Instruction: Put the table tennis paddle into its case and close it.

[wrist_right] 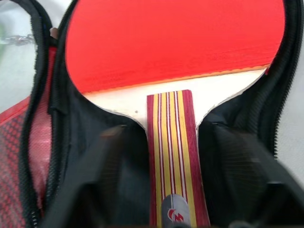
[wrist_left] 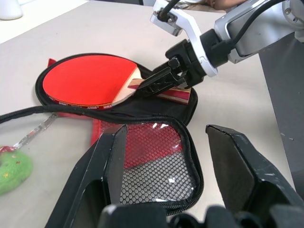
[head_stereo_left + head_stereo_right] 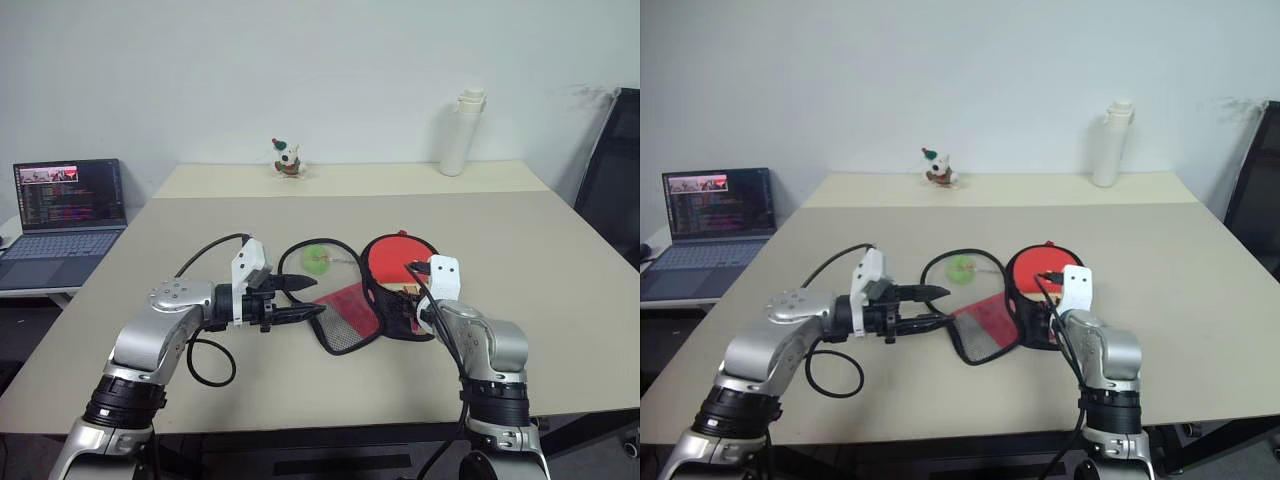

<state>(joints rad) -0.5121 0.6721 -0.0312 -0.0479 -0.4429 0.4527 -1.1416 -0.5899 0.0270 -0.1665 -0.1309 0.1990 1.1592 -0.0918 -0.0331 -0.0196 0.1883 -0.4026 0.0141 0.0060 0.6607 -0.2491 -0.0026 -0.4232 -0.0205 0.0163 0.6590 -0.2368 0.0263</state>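
The table tennis paddle lies red face up inside the open case, its striped wooden handle pointing at my right arm. My right gripper is open, one finger on each side of the handle. The case's red flap with the black mesh pocket is folded out flat toward my left arm. My left gripper is open and points at the edge of that flap, with nothing between its fingers. A green fuzzy charm on a cord lies within the outline of the opened flap.
The beige table carries a small toy figure and a white bottle at its far edge. An open laptop sits on a side surface at the left. A black chair stands at the right.
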